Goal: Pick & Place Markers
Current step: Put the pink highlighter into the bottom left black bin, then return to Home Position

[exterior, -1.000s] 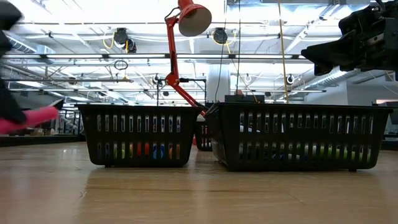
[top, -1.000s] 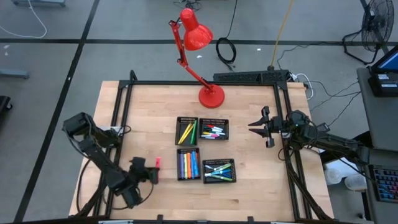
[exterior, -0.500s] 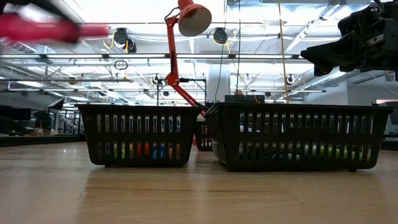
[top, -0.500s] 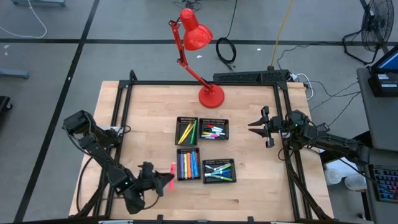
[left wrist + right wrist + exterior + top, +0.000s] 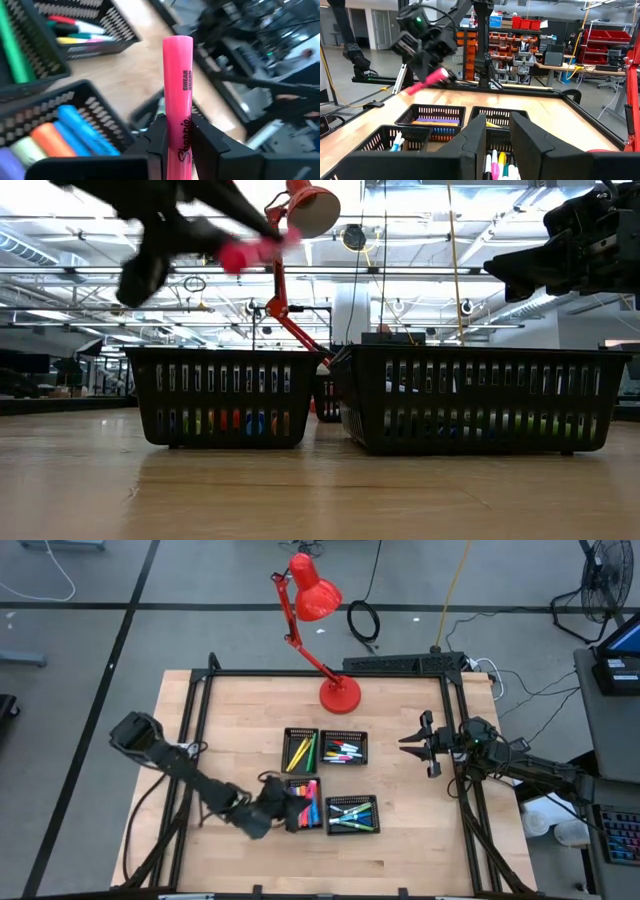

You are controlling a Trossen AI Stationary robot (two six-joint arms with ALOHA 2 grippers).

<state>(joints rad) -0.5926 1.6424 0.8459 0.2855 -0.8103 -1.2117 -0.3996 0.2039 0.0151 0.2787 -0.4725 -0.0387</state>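
A pink highlighter (image 5: 178,100) is gripped in the left pincer (image 5: 288,806), clenched on its lower body, so that its long axis runs straight out past the fingers. It is held in the air just above the near-left tray (image 5: 303,823), where the other highlighters (image 5: 301,802) are laid side by side, near to far. The drop is judged to depend on the pink barrel being turned parallel to those. The right pincer (image 5: 412,743) is parked well right of the trays on the worktop (image 5: 240,720), slightly parted with nothing held

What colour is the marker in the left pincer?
Pink marker; the left wrist view shows it best.
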